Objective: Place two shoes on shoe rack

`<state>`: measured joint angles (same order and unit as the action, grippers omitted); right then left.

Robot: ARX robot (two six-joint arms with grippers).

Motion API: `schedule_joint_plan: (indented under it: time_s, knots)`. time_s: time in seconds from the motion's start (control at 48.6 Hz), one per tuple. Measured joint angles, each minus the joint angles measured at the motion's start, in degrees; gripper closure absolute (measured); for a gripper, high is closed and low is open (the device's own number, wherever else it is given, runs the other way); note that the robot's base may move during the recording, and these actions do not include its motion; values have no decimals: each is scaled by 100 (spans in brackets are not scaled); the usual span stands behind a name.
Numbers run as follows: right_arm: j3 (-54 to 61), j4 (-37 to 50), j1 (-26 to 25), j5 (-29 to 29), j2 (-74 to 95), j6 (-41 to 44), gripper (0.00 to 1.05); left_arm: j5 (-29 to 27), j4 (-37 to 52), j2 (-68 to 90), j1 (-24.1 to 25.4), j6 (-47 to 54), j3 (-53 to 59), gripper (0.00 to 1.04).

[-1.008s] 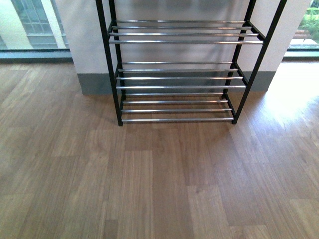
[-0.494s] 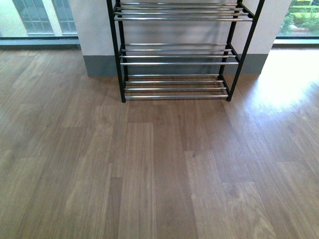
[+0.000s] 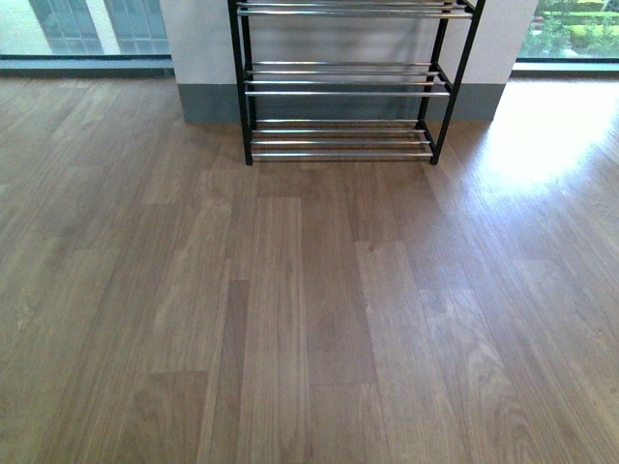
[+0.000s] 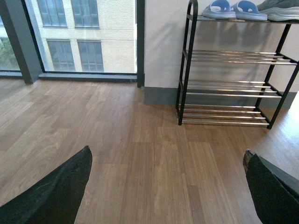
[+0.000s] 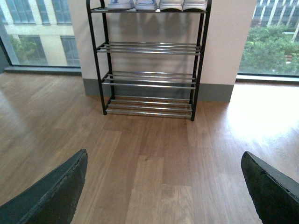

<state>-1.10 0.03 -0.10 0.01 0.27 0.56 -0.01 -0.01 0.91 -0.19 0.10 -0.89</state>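
Note:
The shoe rack (image 3: 340,92), a black frame with silver rod shelves, stands against the wall; the front view shows only its lower tiers, and they hold nothing. In the left wrist view the rack's (image 4: 231,88) top shelf carries a pair of pale-blue slippers (image 4: 233,9) and a grey sneaker (image 4: 281,10) at the frame's edge. The right wrist view shows the rack (image 5: 149,79) with the slippers (image 5: 133,4) and white-soled sneakers (image 5: 183,4) side by side on top. My left gripper (image 4: 168,186) and right gripper (image 5: 163,191) are both open over bare floor, well short of the rack. Neither shows in the front view.
Wooden plank floor (image 3: 290,319) stretches from me to the rack. Behind the rack is a white wall pillar with a grey skirting (image 3: 208,101). Floor-to-ceiling windows (image 4: 79,37) flank the pillar, and sunlight glares on the floor (image 3: 551,126) at the right.
In the front view the rack has grown smaller and slid up the picture, with more floor showing in front of it; the camera has backed away from it.

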Motion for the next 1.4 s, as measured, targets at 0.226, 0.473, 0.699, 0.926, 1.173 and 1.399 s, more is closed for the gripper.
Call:
schedule_joint_plan:
  time_s: [0.226, 0.473, 0.699, 0.926, 1.173, 1.399]
  knots:
    - [0, 0, 0, 0, -2, 0, 9, 0, 0, 0, 0, 0, 0, 9]
    - [0, 0, 0, 0, -2, 0, 9, -2, -2, 0, 0, 2, 0, 9]
    - [0, 0, 0, 2, -2, 0, 9, 0, -2, 0, 0, 2, 0, 9]
    - [0, -2, 0, 0, 0, 0, 9, 0, -2, 0, 0, 2, 0, 9]
    - [0, -2, 0, 2, -2, 0, 9, 0, -2, 0, 0, 2, 0, 9]
    - [0, -2, 0, 0, -9, 0, 9, -2, 0, 0, 0, 2, 0, 9]
